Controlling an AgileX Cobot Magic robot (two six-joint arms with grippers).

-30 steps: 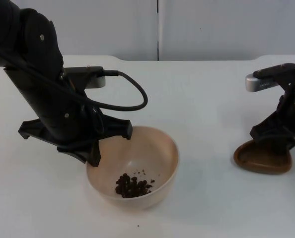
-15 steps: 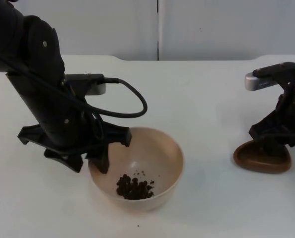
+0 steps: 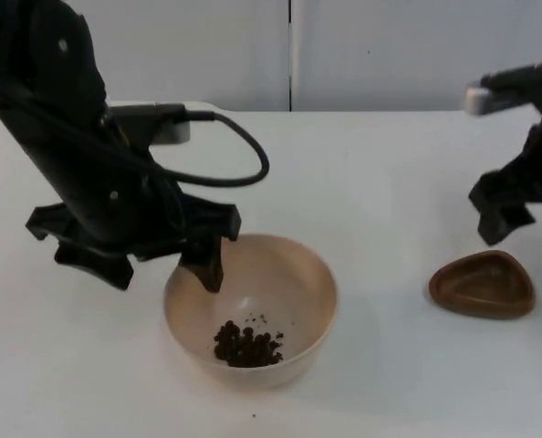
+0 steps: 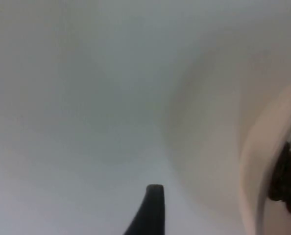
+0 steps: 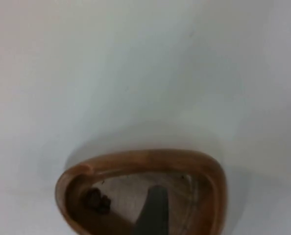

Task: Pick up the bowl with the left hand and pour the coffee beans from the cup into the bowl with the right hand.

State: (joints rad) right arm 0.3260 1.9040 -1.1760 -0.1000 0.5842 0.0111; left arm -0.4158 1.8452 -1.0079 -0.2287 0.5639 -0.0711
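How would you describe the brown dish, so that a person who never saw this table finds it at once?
On the white table, look toward the right arm's side, below the right gripper. There the brown dish lies flat, apart from the cream bowl. It is dark brown, shallow and roundly three-cornered, while the bowl is pale, deep and round.

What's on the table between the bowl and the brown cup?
Nothing: the top view shows bare white table between the bowl and the brown cup.

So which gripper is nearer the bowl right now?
Left. The left gripper hangs at the bowl's rim, one finger over the inside. The right gripper is far across the table, raised above the brown cup.
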